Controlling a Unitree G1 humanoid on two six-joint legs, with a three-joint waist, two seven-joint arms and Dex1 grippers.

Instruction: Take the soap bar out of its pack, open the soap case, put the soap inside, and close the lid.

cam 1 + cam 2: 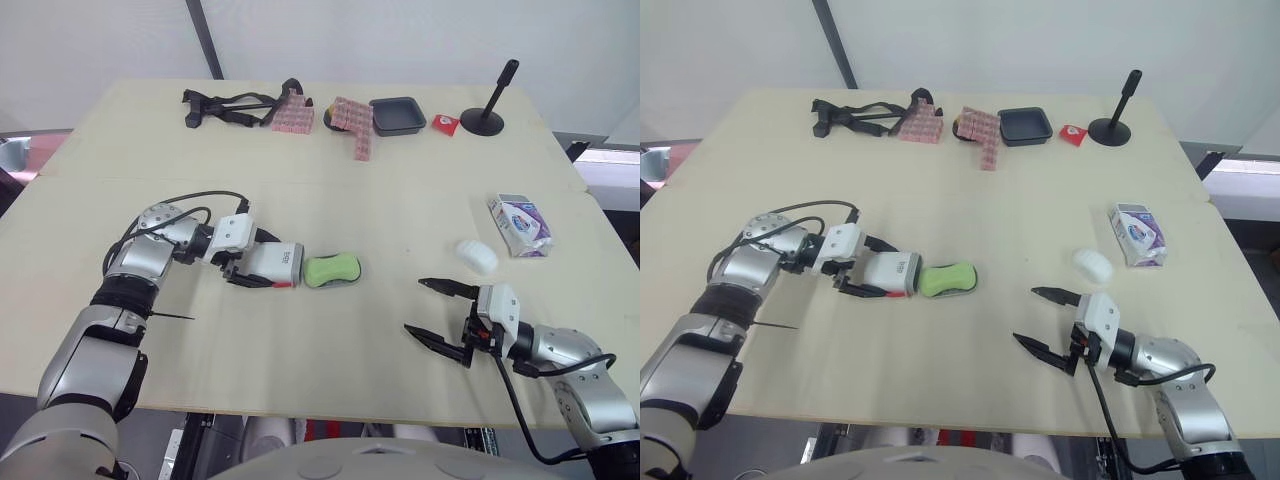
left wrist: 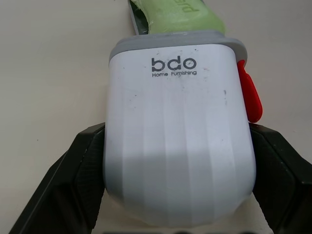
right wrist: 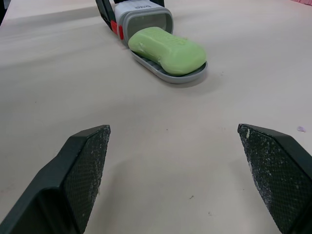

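The left gripper (image 1: 252, 262) clamps the white soap case (image 1: 277, 262) by its sides, mid-table (image 1: 330, 180). The case's long axis runs across the table, open end facing the robot's right; the green soap bar (image 1: 332, 270) lies lengthwise on the grey tray (image 3: 192, 74) sticking out. The right gripper (image 1: 414, 305) gapes wide, empty

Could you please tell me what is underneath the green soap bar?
The green soap bar lies on a grey tray sticking out of the white case, which the left gripper holds. The soap covers the tray's middle.
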